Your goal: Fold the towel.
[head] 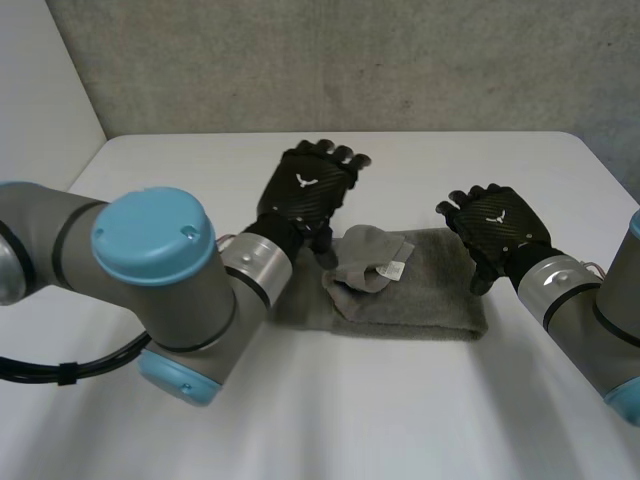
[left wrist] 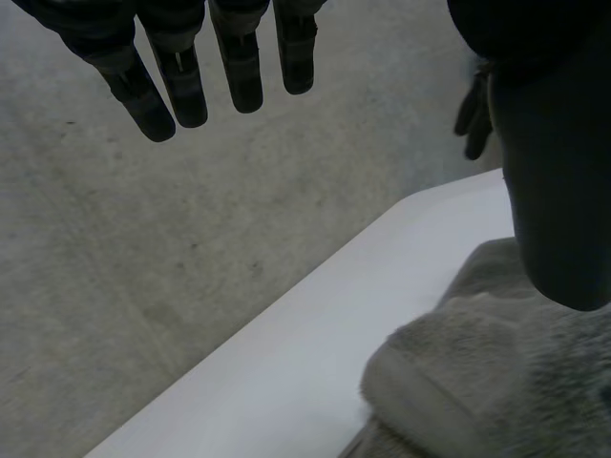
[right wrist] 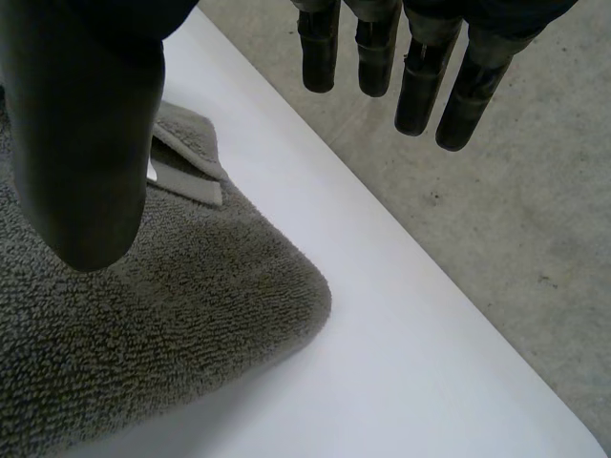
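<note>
A grey towel (head: pixel 425 295) is lying folded into a long band near the middle of the white table (head: pixel 380 410), with a loose flap (head: pixel 365 262) doubled over on top towards its left end. A small white label (head: pixel 392 270) is lying on that flap; marks are being made out on it, but no writing can be read. The left hand (head: pixel 303 195) is being held over the towel's left end with its fingers straight and spread, so it is being carried open with nothing in it. In the left wrist view its fingers (left wrist: pixel 239 72) are pointing out past the table edge, and its thumb (left wrist: pixel 554 191) is hanging above the rolled fold of the cloth; whether the thumb is touching the cloth cannot be told. The right hand (head: pixel 497 228) is being held at the towel's right end, likewise open and gripping nothing. In the right wrist view its fingers (right wrist: pixel 420 81) are standing straight above the table edge, while its thumb (right wrist: pixel 86 153) is being held over the cloth just beside the label. A white bird-like emblem (head: pixel 303 181) is being shown on the back of each hand, without any lettering. A grey speckled surface (head: pixel 350 60) is lying beyond the far edge of the table.
</note>
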You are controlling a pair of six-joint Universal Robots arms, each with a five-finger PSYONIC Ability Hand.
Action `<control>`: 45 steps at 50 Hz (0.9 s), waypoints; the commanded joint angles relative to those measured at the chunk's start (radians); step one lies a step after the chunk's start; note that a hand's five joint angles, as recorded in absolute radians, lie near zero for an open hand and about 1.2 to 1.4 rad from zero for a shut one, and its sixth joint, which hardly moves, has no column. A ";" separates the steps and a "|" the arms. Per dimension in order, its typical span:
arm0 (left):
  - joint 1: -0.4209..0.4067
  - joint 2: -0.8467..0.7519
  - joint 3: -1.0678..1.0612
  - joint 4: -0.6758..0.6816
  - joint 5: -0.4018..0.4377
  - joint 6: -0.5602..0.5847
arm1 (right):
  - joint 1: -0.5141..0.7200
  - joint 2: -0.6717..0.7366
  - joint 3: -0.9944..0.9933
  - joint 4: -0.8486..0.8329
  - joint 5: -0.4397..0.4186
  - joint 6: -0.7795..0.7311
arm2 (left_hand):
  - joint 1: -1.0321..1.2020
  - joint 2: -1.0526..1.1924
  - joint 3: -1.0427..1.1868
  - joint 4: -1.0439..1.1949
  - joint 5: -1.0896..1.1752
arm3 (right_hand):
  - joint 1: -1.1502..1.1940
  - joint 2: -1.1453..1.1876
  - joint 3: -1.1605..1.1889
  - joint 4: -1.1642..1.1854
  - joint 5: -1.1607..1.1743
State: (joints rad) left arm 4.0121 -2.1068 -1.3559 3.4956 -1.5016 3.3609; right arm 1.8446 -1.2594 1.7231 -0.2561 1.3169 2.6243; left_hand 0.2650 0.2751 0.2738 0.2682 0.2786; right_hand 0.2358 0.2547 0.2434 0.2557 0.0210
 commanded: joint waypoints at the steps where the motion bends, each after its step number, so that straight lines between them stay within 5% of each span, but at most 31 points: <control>1: -0.041 -0.056 0.023 -0.010 0.006 0.006 | 0.008 0.006 0.003 0.002 0.001 -0.003 | -0.005 -0.015 -0.013 -0.008 -0.193 | -0.039 -0.058 -0.047 -0.059 0.001; 29: -0.080 -0.302 0.293 -0.110 -0.012 0.092 | 0.022 0.113 -0.010 0.081 0.038 -0.036 | 0.104 0.094 0.095 0.101 -0.084 | -0.004 -0.023 -0.012 -0.024 0.036; 37: -0.067 -0.348 0.345 -0.115 -0.108 0.084 | 0.024 0.147 -0.011 0.080 0.065 -0.073 | 0.180 0.170 0.172 0.177 -0.008 | 0.008 -0.011 0.000 -0.012 0.048; 45: -0.011 -0.357 0.334 -0.112 -0.328 0.074 | 0.024 0.149 -0.014 0.078 0.073 -0.076 | 0.380 0.370 0.371 0.377 0.192 | 0.014 -0.005 0.006 -0.006 0.054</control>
State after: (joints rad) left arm 3.9601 -2.4591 -1.0115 3.3840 -1.6739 3.4407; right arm 1.8681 -1.1116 1.7119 -0.1764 1.3870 2.5487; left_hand 0.6505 0.6492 0.6516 0.6504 0.6446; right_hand 0.2412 0.2548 0.2439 0.2558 0.0630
